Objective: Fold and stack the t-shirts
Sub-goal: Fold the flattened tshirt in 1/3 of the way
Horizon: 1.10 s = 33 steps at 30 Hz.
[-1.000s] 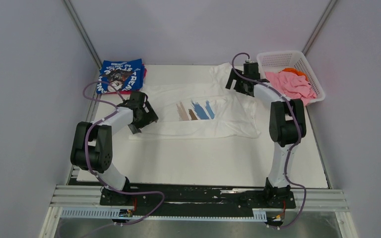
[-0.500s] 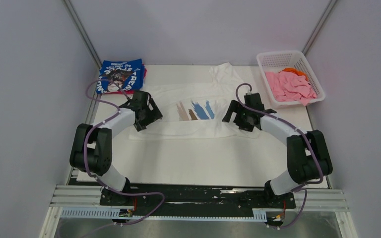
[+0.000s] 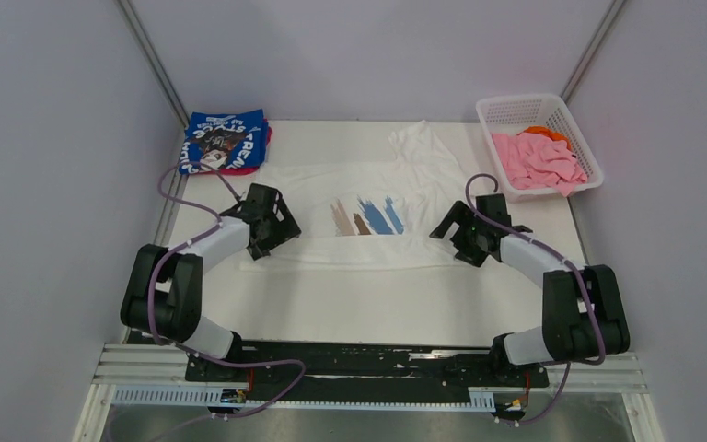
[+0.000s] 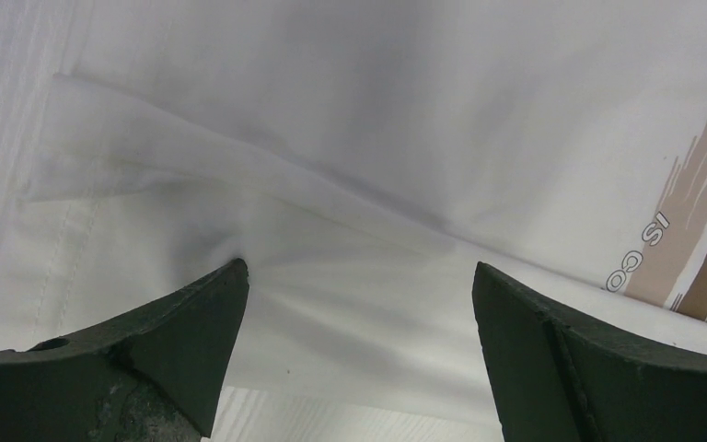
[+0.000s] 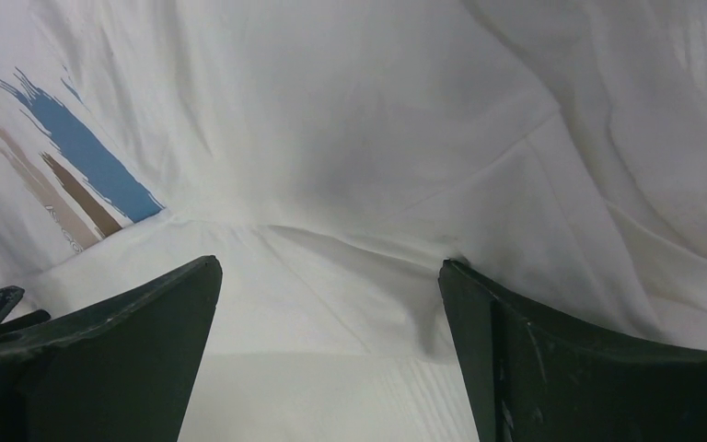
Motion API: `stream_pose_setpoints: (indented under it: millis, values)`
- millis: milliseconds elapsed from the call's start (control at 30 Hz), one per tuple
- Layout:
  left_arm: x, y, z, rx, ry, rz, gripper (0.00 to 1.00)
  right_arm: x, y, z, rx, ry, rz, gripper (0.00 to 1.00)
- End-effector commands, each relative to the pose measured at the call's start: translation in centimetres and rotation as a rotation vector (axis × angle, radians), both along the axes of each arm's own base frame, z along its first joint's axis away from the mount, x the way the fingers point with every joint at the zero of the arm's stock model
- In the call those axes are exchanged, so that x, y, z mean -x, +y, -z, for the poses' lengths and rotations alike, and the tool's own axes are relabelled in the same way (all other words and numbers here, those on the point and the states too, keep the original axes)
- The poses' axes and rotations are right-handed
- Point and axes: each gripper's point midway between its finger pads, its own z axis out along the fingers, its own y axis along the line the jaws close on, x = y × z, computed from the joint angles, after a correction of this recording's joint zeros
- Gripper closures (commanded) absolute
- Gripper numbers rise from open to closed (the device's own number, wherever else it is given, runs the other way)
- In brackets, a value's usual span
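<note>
Left tool (image 4: 359, 308) and right tool (image 5: 330, 290) gape wide, empty, tips perhaps touching the white t-shirt (image 3: 377, 247).

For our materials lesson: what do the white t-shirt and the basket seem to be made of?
White t-shirt: soft matte cloth, probably cotton; it creases and shows a stitched hem. Basket: likely rigid white plastic, smooth-looking, with moulded lattice walls.

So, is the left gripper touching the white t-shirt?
Touching. Left wrist view: the white t-shirt puckers under one fingertip of the open left gripper.
</note>
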Motion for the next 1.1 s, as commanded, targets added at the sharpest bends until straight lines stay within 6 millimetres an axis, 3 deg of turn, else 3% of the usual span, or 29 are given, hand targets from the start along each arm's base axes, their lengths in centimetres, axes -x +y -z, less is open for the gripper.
stream_pose_setpoints:
  millis: [0, 167, 367, 533, 667, 867, 967, 1067]
  values:
    - [7.7, -0.3, 1.9, -0.011, 0.179, 0.038, 0.0, 9.5, -2.9, 4.5, 0.099, 0.321, 0.063, 0.0]
    - [12.1, -2.0, 2.5, 0.017, 0.227, 0.083, 0.0, 14.1, -2.8, 4.4, 0.07, 0.415, 0.092, 0.0]
    - [15.0, -2.0, 2.7, -0.003, 0.259, 0.087, 0.0, 14.3, -3.1, 2.2, 0.069, 0.371, 0.138, 0.0]
    - [15.2, -2.2, 1.6, 0.012, 0.231, 0.092, 0.0, 14.7, -2.8, 2.2, 0.037, 0.377, 0.166, 0.0]
    - [13.0, -2.8, -1.2, 0.022, 0.121, 0.11, 0.0, 12.2, -3.6, -0.2, 0.083, 0.241, 0.16, 0.0]
    - [7.1, -1.8, -7.2, -0.075, -0.095, 0.063, 0.0, 6.5, -3.3, -8.6, 0.074, -0.177, 0.079, 0.0]
    - [4.1, -1.3, -9.1, -0.108, -0.143, 0.049, 0.0, 5.3, -3.0, -11.2, 0.046, -0.315, 0.081, 0.0]
    - [1.0, 0.3, -9.5, -0.106, -0.167, -0.005, 0.0, 4.8, -3.0, -12.4, 0.045, -0.398, 0.077, 0.0]
